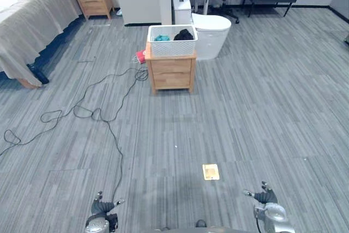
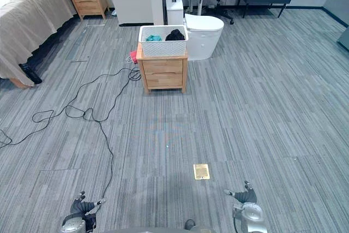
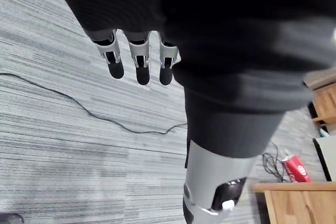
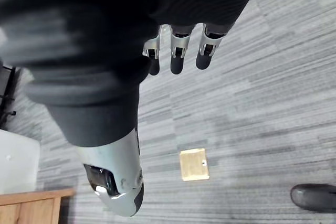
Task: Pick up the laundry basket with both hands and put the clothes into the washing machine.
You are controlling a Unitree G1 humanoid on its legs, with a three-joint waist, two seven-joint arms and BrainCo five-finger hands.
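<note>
At twelve o'clock, well ahead across the floor: white laundry basket [image 1: 172,41], standing on top of a two-drawer wooden nightstand [image 1: 172,75]. Holds a teal garment [image 1: 161,38] toward its nine o'clock end and a black garment [image 1: 184,35] toward its three o'clock end, piled to about rim height. Looks light and fairly stiff, judging by the perforated plastic walls and solid rim, with soft loose cloth inside, likely to slide or spill if tipped. Calls for a hold at the two short ends, just under the rim, one hand per end, kept level. Low at seven o'clock: left hand [image 1: 101,208], its fingers [image 3: 137,61] straight, relaxed and holding nothing. Low at five o'clock: right hand [image 1: 266,197], its fingers [image 4: 177,56] loosely extended and empty above the floor. At two o'clock of the basket, just behind it: white rounded toilet. At nine o'clock of the nightstand, on the floor: red packet [image 1: 141,57] with white print too small to read. Between hands and nightstand: brass floor plate [image 1: 210,172], no legible marking.
</note>
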